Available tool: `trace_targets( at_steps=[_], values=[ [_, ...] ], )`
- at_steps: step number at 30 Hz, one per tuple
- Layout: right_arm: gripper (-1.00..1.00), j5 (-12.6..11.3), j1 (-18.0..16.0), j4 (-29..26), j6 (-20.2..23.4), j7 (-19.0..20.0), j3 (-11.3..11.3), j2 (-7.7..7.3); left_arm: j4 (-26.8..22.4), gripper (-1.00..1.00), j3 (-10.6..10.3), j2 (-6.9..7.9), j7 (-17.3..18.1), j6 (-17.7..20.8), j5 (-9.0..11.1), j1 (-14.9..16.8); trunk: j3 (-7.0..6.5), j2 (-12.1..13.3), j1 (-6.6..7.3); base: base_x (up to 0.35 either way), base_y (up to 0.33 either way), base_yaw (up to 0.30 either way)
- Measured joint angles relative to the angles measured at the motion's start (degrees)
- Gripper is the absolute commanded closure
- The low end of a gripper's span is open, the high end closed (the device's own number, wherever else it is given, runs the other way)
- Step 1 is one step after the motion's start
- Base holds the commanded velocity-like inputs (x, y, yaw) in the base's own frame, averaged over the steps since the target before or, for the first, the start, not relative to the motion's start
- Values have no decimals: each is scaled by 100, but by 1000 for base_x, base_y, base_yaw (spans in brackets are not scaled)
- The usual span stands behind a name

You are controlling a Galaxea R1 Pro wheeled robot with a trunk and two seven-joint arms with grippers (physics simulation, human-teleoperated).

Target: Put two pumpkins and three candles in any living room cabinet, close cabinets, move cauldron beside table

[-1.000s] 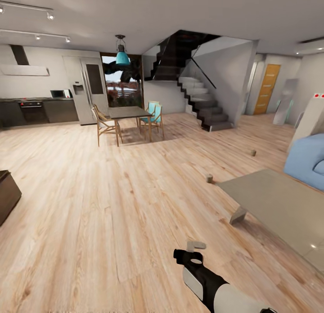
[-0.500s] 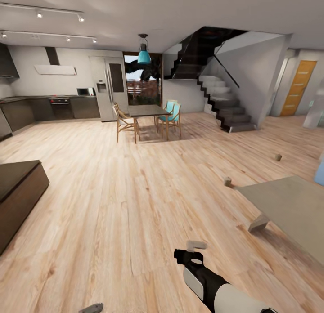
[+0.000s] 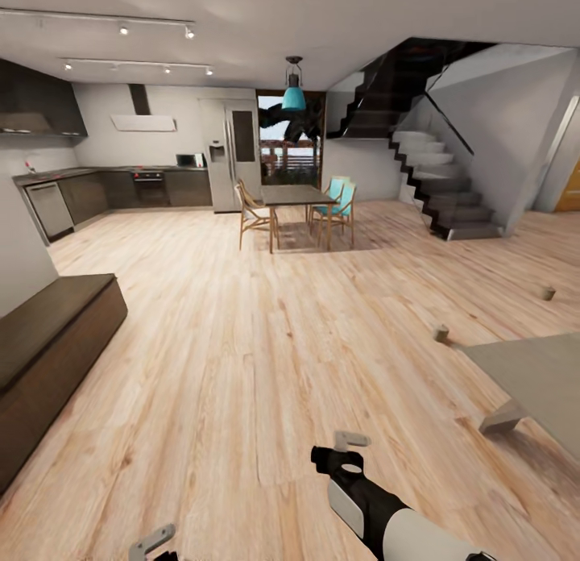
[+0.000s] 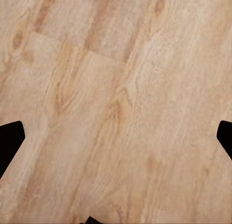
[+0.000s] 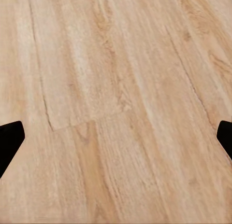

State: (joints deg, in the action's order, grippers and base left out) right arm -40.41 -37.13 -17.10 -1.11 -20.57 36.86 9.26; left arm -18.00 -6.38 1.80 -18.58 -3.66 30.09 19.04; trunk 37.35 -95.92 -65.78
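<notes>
Two candles on the floor, forward-right of your right gripper (image 3: 351, 452): near candle (image 3: 441, 333) just off the table (image 3: 532, 376) corner, far candle (image 3: 548, 292) beyond. Right arm is nearer. Cabinet (image 3: 48, 343) lies forward-left of the left gripper (image 3: 153, 540). Both grippers spread wide, holding nothing. No readable writing.
</notes>
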Motion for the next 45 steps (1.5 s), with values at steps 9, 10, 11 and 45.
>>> trace_targets(
  at_steps=[9,10,11,45],
  values=[
    [-100,1,-1,6,-8,9,0,7,292,-100,-55,-236,86,-647,-65,-19,44,0,0,0,0,242],
    [-100,1,-1,6,-8,9,0,6,322,-100,-57,-245,86,-664,-74,-19,50,0,0,0,-15,238],
    [-100,1,-1,6,-8,9,0,4,341,-100,-58,-250,87,-674,-78,-19,55,0,0,0,-44,238],
    [-100,2,-1,10,-16,8,0,11,379,-100,-60,-269,87,-693,-43,-19,220,0,0,87,-73,182]
  ],
)
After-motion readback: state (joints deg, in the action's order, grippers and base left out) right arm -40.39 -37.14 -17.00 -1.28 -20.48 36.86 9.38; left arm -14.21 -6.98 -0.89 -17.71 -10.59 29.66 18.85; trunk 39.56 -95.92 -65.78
